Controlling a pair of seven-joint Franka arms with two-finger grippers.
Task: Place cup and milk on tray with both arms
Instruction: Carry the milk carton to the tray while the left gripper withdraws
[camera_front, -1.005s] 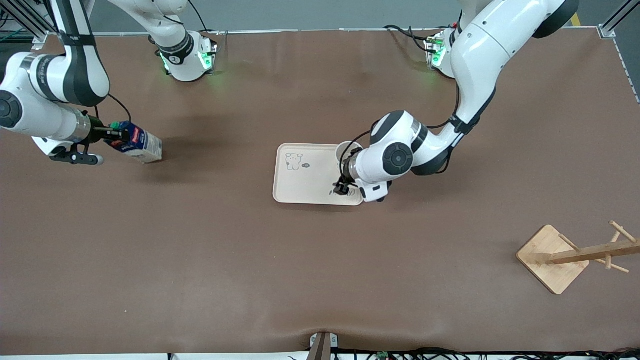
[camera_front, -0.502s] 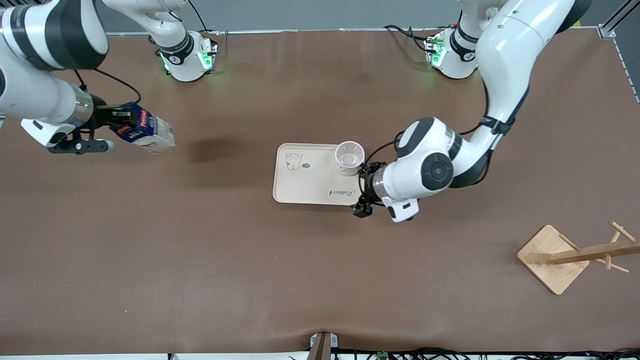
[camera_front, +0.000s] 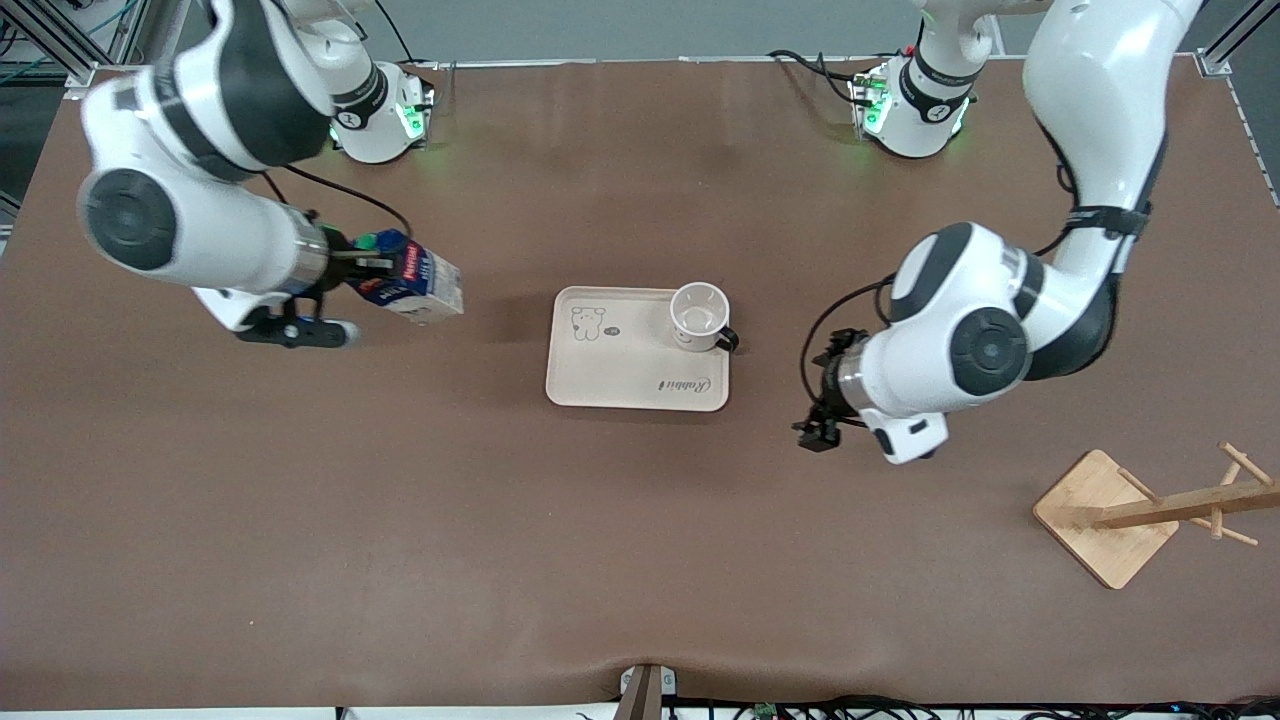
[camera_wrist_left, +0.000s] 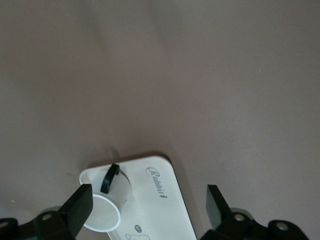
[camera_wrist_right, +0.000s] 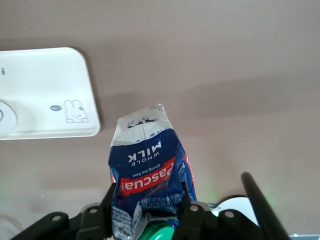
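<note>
The white cup (camera_front: 699, 317) stands on the cream tray (camera_front: 620, 375) at the corner toward the left arm's end, its black handle over the tray's edge. It also shows in the left wrist view (camera_wrist_left: 107, 207) on the tray (camera_wrist_left: 160, 210). My left gripper (camera_front: 820, 432) is open and empty over bare table beside the tray. My right gripper (camera_front: 375, 268) is shut on the top of the blue milk carton (camera_front: 415, 288), held tilted in the air over the table toward the right arm's end. In the right wrist view the carton (camera_wrist_right: 148, 165) sits between the fingers (camera_wrist_right: 107, 200), with the tray (camera_wrist_right: 45, 95) farther off.
A wooden rack (camera_front: 1150, 510) with a square base lies toward the left arm's end, nearer the front camera. The brown table (camera_front: 600, 560) stretches around the tray.
My right gripper has lifted the milk carton and carried it toward the tray. My left gripper has let go of the cup and drawn away from the tray toward the left arm's end.
</note>
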